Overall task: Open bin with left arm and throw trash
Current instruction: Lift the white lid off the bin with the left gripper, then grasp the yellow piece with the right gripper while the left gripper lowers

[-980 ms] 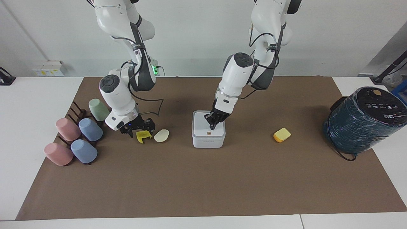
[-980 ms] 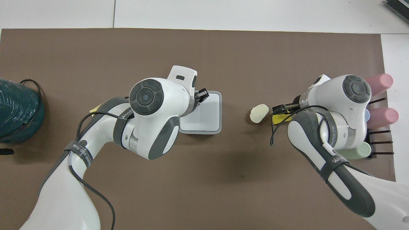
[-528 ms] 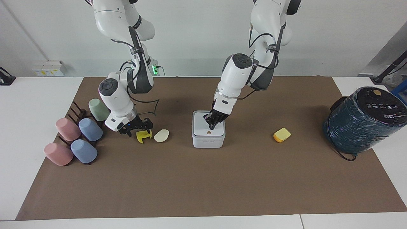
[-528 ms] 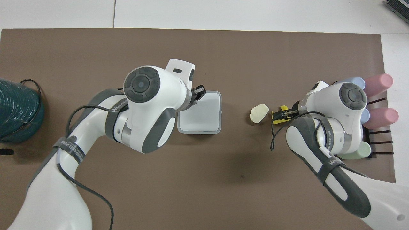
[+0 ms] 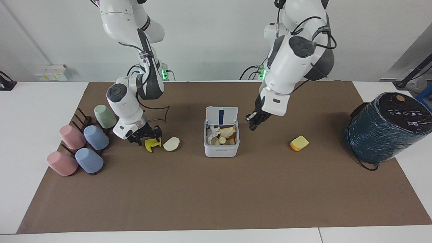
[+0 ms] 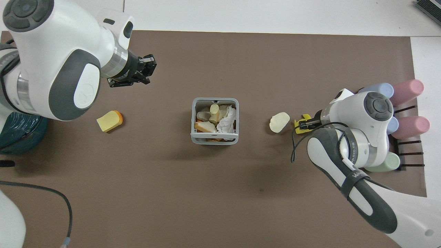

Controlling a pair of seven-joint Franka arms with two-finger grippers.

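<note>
The white bin stands mid-mat with its lid up, blue strip showing, and several scraps inside; it also shows in the overhead view. My left gripper is shut and empty, raised over the mat beside the bin toward the left arm's end. My right gripper is open, low over the yellow notched scrap on the mat. The cream oval piece lies beside that scrap. The yellow-and-orange block lies toward the left arm's end.
Pastel cups lie on a dark rack at the right arm's end, close to the right arm. A big dark-teal wrapped cylinder stands at the left arm's end of the brown mat.
The left gripper came off the bin's lid and rose away toward the left arm's end. The lid went from shut to open. The right gripper stayed at the yellow scrap.
</note>
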